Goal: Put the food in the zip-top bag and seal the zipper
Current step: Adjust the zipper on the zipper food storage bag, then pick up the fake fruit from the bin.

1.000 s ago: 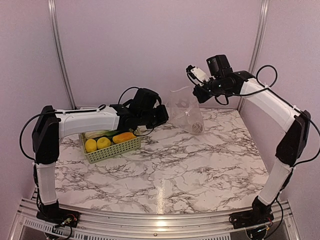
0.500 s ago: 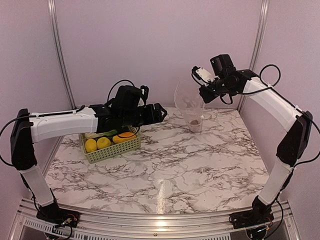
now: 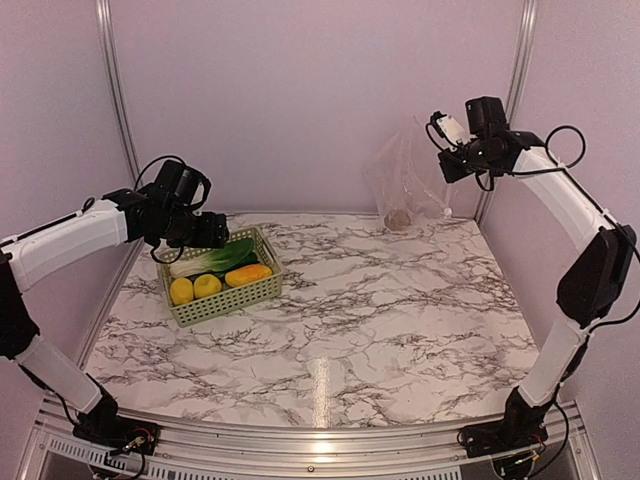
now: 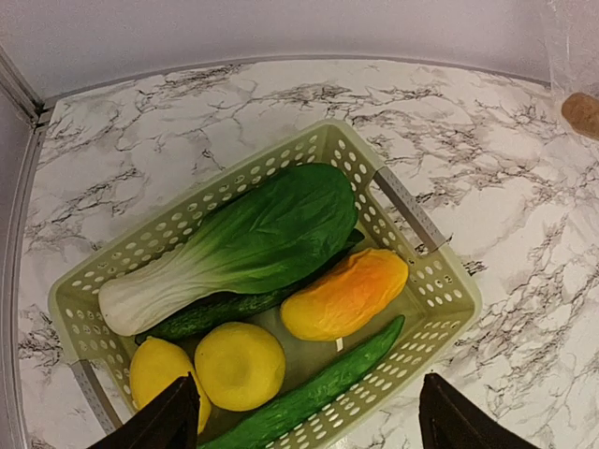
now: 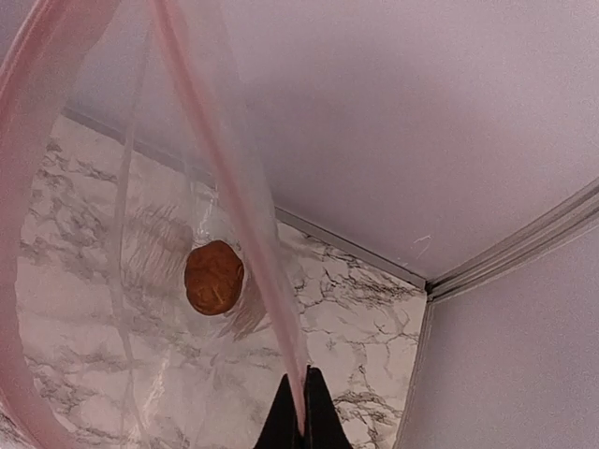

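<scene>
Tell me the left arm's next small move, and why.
Probably lower the left gripper onto the orange-yellow fruit. Its jaws stand open above the basket, where that fruit lies uncovered on top. The right gripper holds the zip-top bag up by its zipper, with only the brown piece inside.

Hanging clear bag [image 3: 403, 172] holds kiwi [image 5: 214, 277]; produce [image 4: 267, 232] fills basket [image 4: 447, 292].
</scene>
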Available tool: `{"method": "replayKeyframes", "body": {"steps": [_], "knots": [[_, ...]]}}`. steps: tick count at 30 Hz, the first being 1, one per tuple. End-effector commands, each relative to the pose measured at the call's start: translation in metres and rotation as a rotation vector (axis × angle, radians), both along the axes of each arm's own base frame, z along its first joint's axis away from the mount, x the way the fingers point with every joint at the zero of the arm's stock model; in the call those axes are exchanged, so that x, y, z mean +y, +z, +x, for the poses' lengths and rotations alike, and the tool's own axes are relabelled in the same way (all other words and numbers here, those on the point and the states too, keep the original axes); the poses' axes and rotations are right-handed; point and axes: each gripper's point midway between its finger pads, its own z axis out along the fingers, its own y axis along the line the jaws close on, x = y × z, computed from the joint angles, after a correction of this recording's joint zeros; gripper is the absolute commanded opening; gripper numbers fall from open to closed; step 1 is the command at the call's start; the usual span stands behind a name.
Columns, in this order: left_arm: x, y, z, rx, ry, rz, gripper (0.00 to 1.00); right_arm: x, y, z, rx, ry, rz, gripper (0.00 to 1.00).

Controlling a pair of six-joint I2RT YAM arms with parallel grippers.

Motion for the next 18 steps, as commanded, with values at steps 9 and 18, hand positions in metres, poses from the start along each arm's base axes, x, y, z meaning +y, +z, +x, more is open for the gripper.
{"method": "replayKeyframes", "body": {"steps": [9, 18], "knots": [[-0.018, -0.073, 0.011, 0.245, -0.207, 0.215, 0.74, 0.064, -0.014, -0.039, 0.03, 0.254, 0.11, 0.0], [-0.022, -0.131, 0.014, 0.396, -0.219, 0.271, 0.79, 0.107, -0.051, -0.063, 0.124, 0.38, 0.122, 0.0]]}}
